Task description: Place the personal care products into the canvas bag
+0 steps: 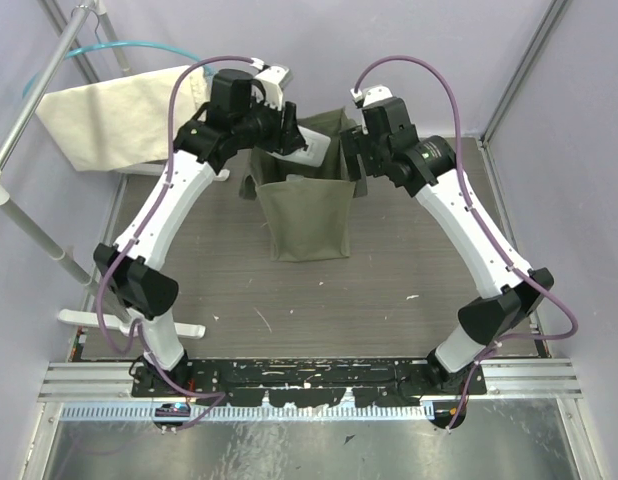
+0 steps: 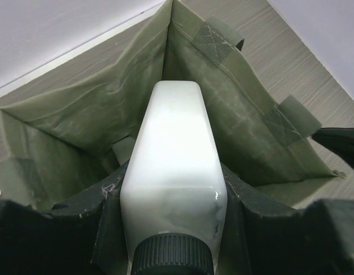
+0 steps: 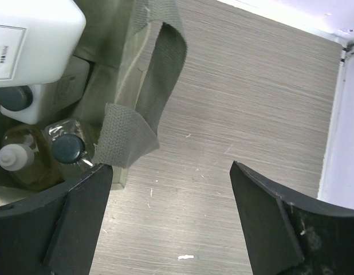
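Observation:
The olive-green canvas bag (image 1: 307, 215) stands open at the table's middle back. My left gripper (image 1: 289, 135) is shut on a white rectangular bottle (image 2: 174, 143) with a dark ribbed cap and holds it over the bag's open mouth (image 2: 79, 109). The same bottle shows at the top left of the right wrist view (image 3: 34, 34). Below it, inside the bag, lie a second white bottle (image 3: 56, 94), an amber bottle with a white cap (image 3: 14, 156) and a clear bottle with a dark cap (image 3: 68, 148). My right gripper (image 3: 171, 166) is open and empty beside the bag's right handle (image 3: 148, 97).
A cream cloth (image 1: 119, 115) on a teal hanger hangs from a metal rack (image 1: 34, 105) at the back left. Purple walls close in on the back and right. Bare grey table (image 3: 251, 97) lies right of the bag.

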You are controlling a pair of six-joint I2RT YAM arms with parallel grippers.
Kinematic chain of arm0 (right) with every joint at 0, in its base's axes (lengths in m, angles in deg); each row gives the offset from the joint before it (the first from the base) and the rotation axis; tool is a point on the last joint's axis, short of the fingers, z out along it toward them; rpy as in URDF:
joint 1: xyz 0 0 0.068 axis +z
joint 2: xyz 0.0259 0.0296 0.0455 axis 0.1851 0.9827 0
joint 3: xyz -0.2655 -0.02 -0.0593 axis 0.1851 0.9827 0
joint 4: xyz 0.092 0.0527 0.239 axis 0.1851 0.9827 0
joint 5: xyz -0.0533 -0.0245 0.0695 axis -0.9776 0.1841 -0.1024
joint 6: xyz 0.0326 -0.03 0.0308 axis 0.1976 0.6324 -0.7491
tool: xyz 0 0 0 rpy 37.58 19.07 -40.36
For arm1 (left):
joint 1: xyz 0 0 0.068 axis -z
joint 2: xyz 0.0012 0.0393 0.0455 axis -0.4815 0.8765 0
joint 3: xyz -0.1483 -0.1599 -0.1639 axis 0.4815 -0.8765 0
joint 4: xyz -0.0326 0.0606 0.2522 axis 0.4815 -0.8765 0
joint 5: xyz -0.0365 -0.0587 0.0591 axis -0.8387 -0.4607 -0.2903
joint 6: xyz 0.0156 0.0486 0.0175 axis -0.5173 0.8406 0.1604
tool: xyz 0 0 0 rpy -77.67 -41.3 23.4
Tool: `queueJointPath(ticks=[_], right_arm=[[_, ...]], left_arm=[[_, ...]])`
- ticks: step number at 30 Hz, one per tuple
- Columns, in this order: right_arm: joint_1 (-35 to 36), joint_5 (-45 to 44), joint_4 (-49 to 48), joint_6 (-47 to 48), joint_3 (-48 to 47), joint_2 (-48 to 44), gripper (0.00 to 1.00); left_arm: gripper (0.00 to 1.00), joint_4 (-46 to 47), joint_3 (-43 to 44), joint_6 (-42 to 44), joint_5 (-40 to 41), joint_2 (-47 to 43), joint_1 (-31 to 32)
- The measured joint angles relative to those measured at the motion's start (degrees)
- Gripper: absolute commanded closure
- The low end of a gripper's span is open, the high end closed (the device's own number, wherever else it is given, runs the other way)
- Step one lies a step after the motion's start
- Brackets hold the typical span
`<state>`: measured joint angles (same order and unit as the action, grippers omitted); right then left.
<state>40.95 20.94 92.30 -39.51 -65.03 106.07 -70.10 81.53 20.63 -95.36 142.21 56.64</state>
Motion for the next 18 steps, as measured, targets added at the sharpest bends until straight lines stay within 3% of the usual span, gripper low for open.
queueJointPath(ticks=[18], right_arm=[[-0.3, -5.4, -4.3, 2.6, 5.2, -3.0, 0.09]], left_arm=[[1.00, -8.1, 17.4, 2.7, 3.7, 15.1, 1.0]])
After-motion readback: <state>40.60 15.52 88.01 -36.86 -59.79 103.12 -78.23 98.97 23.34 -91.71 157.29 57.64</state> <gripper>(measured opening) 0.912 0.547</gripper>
